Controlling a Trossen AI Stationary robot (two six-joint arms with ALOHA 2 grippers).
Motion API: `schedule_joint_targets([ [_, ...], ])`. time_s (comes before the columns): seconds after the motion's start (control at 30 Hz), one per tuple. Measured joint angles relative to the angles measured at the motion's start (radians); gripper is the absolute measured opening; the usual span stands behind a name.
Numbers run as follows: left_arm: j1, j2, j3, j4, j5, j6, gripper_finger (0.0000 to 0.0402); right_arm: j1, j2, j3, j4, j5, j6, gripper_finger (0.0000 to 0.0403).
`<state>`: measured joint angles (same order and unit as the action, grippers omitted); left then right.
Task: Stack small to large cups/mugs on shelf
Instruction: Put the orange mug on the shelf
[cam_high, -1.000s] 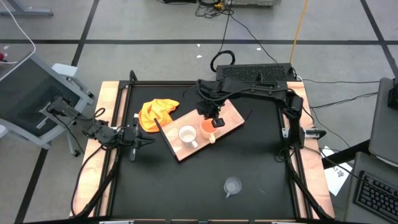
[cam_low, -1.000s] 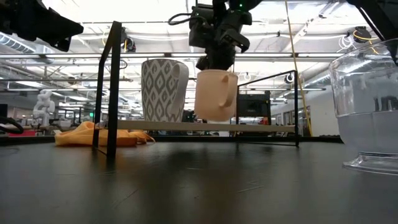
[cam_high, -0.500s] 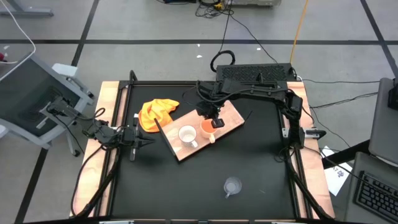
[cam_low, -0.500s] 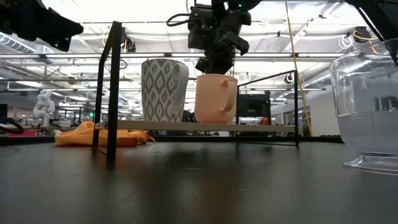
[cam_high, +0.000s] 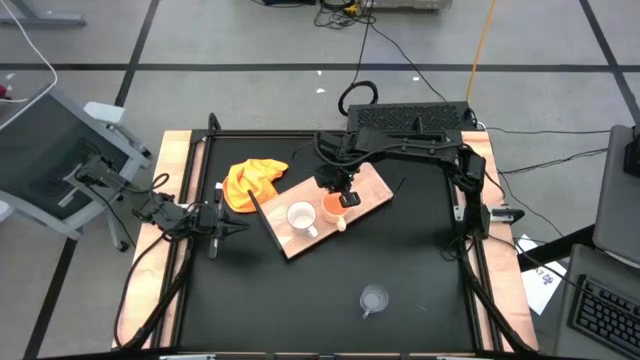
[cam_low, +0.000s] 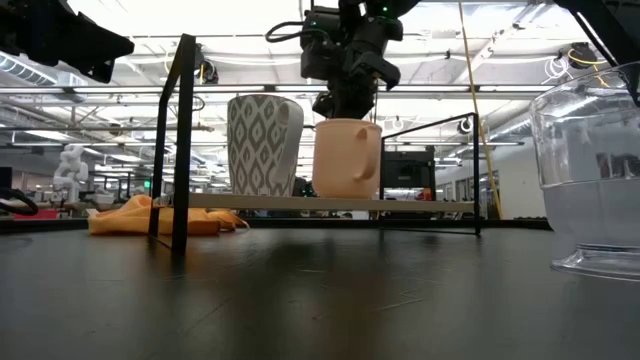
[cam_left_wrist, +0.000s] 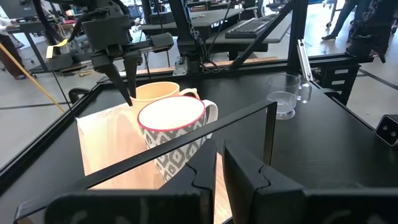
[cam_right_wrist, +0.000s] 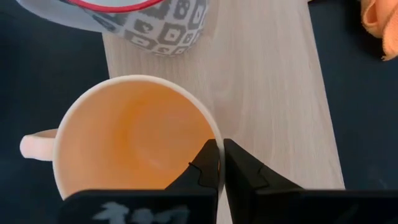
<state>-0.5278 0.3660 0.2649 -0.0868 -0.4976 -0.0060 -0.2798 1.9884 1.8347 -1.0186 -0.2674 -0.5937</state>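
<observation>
Shelf (cam_high: 373, 190) of pale wood lies angled at the table's far middle, carrying a white patterned mug (cam_high: 301, 216) and, just right of it, a yellow-orange mug (cam_high: 333, 207). The right gripper (cam_right_wrist: 221, 163), fingers pressed together, sits over the orange mug's rim. The glass cup (cam_high: 374, 300) stands well apart, near. The left gripper (cam_left_wrist: 219, 163) waits left, nearly closed, empty. No readable writing.

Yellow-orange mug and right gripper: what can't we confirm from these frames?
- Whether the right gripper pinches the yellow-orange mug rim: in the right wrist view its fingers meet at the rim, contact unclear; in the high view the arm covers it.
- Clear glass cup: cut off by the low view's right edge.
</observation>
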Motion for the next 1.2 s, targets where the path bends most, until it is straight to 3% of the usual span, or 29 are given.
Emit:
schedule_joint_targets([
  [1.2,0.000,0.000,0.000,-0.045,0.002,-0.026,0.0031,0.027,0.002,0.000,0.016,0.036,0.006,0.0004],
])
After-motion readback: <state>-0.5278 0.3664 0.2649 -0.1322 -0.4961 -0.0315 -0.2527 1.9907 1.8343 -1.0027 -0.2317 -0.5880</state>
